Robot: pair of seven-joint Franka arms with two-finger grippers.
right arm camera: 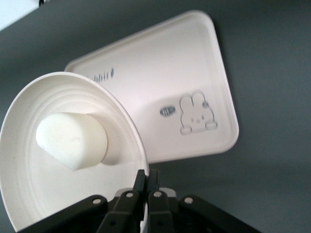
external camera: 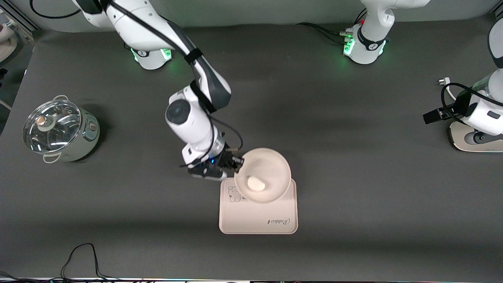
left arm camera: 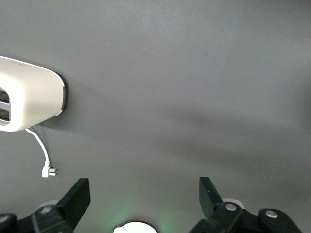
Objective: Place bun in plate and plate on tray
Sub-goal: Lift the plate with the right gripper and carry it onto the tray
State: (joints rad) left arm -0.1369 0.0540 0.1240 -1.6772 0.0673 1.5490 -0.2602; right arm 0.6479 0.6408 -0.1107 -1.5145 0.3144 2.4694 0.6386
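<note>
The round cream plate [external camera: 271,169] hangs tilted above the tray's end nearer the robots, with the white bun [external camera: 256,183] lying in it. My right gripper [external camera: 238,164] is shut on the plate's rim, as the right wrist view [right arm camera: 147,175] shows, with the plate [right arm camera: 29,194] and bun [right arm camera: 72,141] close by. The cream tray [external camera: 257,220] with the rabbit print and "Rabbit" script lies on the table below, and shows in the right wrist view [right arm camera: 160,82]. My left gripper [left arm camera: 144,191] is open and empty, waiting over bare table at the left arm's end.
A steel pot with a glass lid [external camera: 59,131] stands toward the right arm's end. A white toaster [left arm camera: 29,97] with a loose plug [left arm camera: 48,171] sits near the left arm; its base shows in the front view [external camera: 477,139]. A black cable [external camera: 82,255] lies near the front edge.
</note>
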